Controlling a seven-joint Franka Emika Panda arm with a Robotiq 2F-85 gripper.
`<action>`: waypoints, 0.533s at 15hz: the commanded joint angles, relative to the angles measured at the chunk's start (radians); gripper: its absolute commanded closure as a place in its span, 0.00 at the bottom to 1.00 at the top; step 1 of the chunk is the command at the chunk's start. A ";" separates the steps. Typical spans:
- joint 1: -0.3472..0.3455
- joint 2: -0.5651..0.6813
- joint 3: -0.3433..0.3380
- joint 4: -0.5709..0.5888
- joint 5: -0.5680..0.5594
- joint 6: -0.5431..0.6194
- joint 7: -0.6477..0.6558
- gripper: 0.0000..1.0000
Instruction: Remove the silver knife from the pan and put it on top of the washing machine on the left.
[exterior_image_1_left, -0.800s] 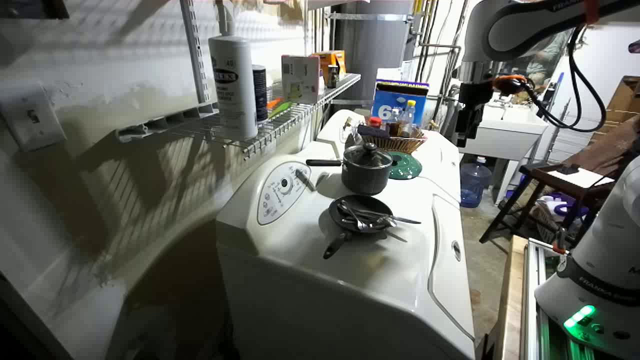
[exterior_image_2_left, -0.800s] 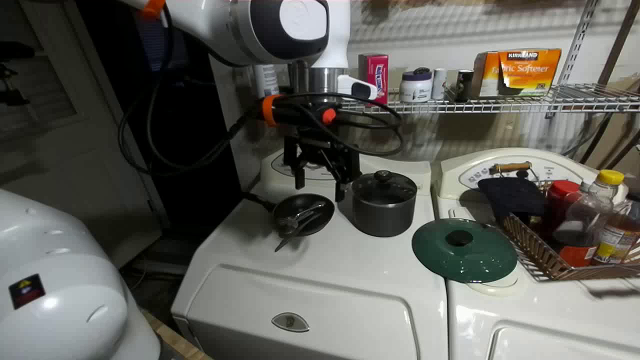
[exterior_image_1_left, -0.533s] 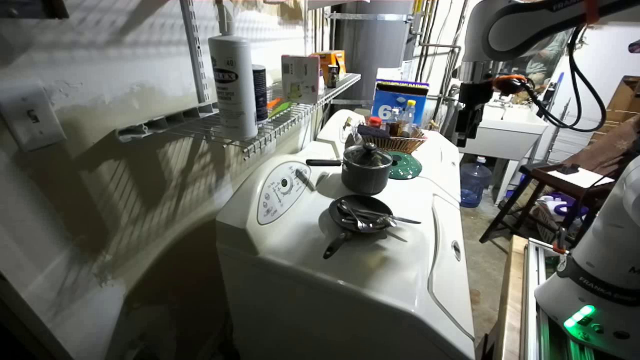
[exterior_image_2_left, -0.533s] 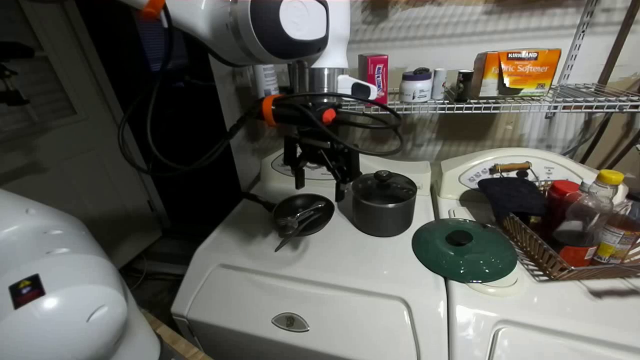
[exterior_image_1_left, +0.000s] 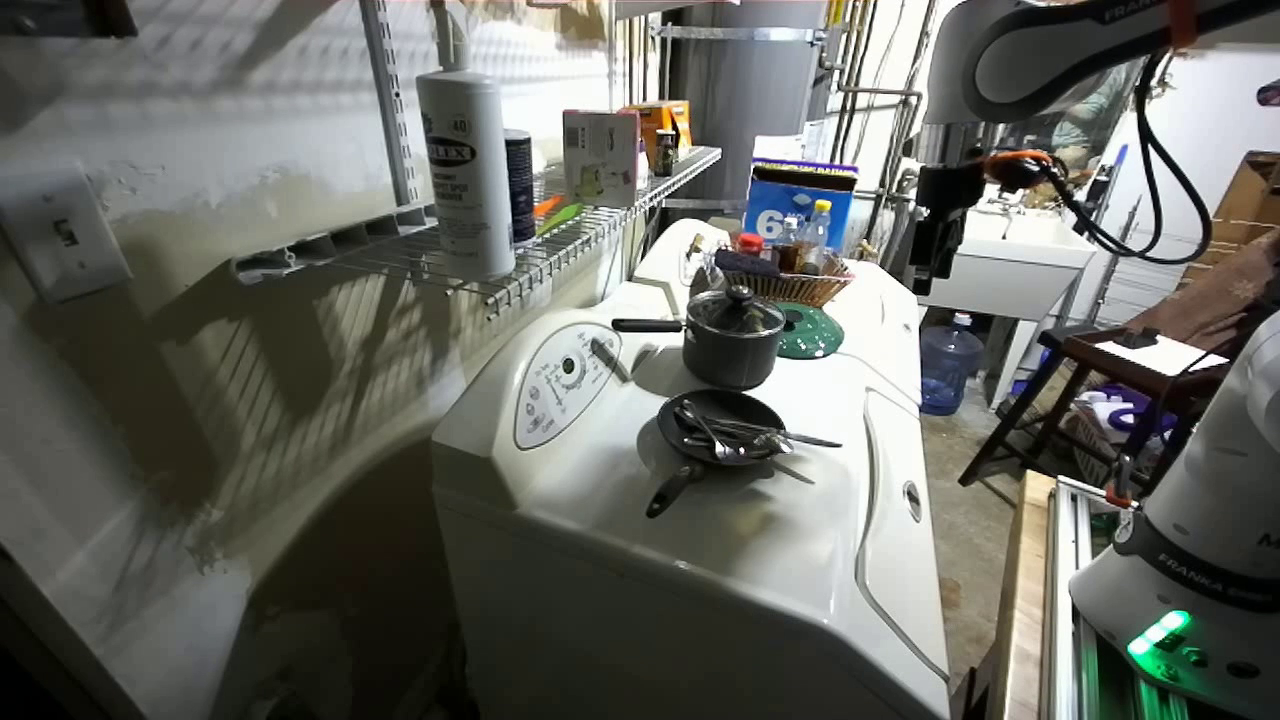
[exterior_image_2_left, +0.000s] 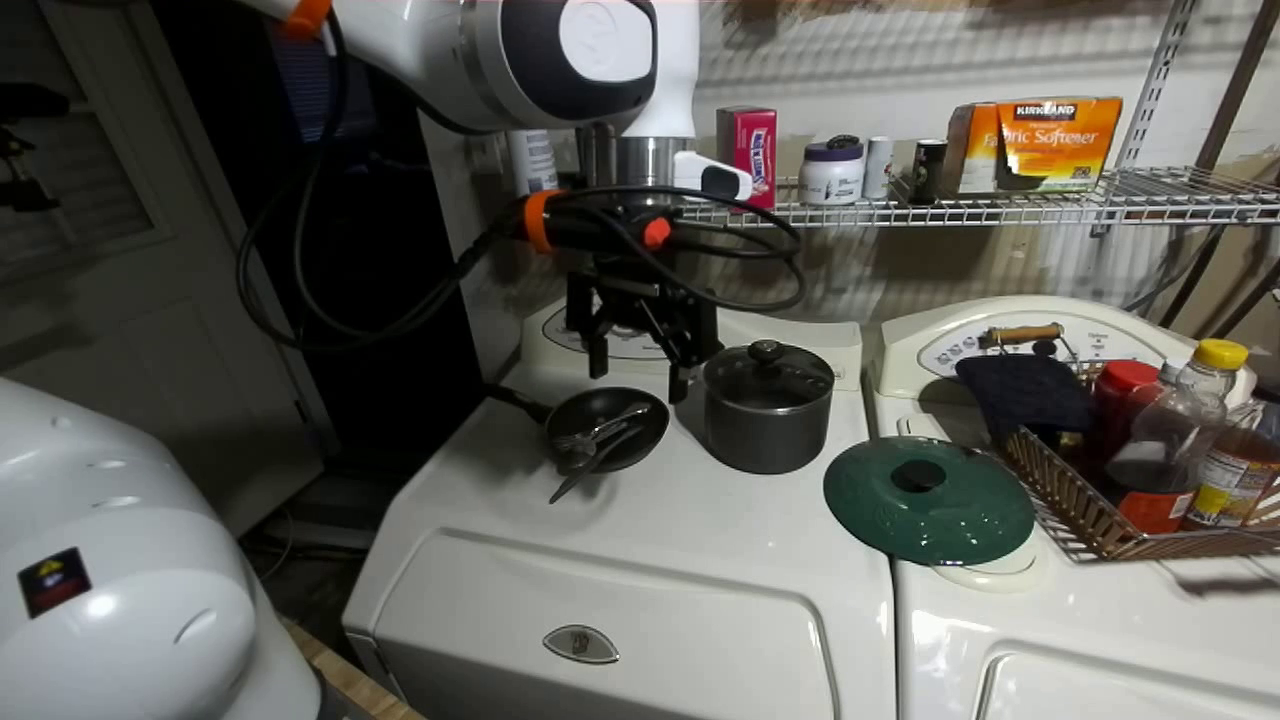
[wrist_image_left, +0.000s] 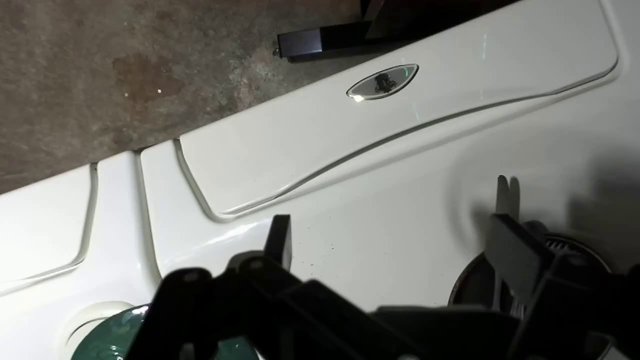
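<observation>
Robotiq gripper (exterior_image_2_left: 638, 381): jaws apart, empty.
Silver table knife (exterior_image_2_left: 577, 479): below, off-centre; likely light, stiff, slippery; pinch overhanging end.

A green lid (exterior_image_2_left: 930, 507) lies between a pot (exterior_image_2_left: 768, 430) and a basket (exterior_image_2_left: 1066, 497).

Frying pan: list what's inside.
The frying pan holds a silver table knife, one end past the rim, and a fork among other cutlery. Overlapping pieces partly hide each other and the pan's floor.
</observation>
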 joint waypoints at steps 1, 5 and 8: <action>0.048 0.124 0.018 0.066 0.062 0.022 -0.001 0.00; 0.089 0.281 0.055 0.134 0.124 0.099 0.045 0.00; 0.102 0.418 0.096 0.184 0.107 0.167 0.123 0.00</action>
